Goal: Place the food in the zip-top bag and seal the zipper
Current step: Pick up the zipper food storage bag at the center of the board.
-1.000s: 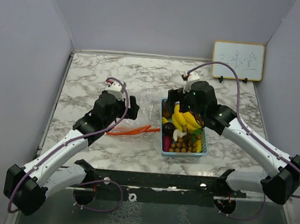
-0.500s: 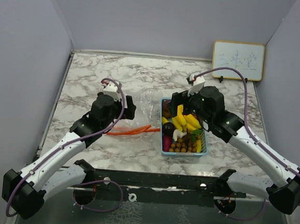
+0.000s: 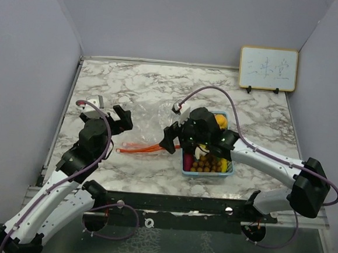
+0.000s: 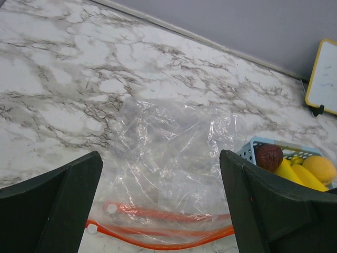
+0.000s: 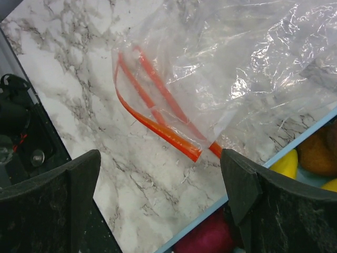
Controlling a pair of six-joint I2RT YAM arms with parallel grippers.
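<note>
- Left tool [image 4: 160, 158]: jaws spread fully, nothing between them. It hangs above the white marbled tabletop [image 3: 131, 79], just left of the bag and pointed at it.
- Clear crinkled zip-top plastic bag [image 3: 156, 121]: lies flat at mid-tabletop and looks empty. Its orange zipper strip [image 4: 158, 234] runs along the near edge, and the two lips appear parted over part of their length.
- Right tool [image 5: 160, 155]: jaws equally wide, holding nothing. It hovers over the zipper's right end, close to the basket's left wall.
- Light-blue plastic basket [image 3: 207, 174]: stands just right of the bag. All the toy food [image 3: 208, 163] sits inside it: brown berry cluster, yellow bananas, a magenta piece and an orange-yellow round one. None has reached the bag.
- Assessment: the step in hand appears to be opening the bag mouth before any loading.
- Recommendation: each tool should pinch a single lip of the orange strip, not both layers, or the mouth will stay shut.
- Recommendation: grip the stiff strip, not the thin film, which would likely slip or bunch.
- Recommendation: turn the mouth toward the basket so transfers are short.
</note>
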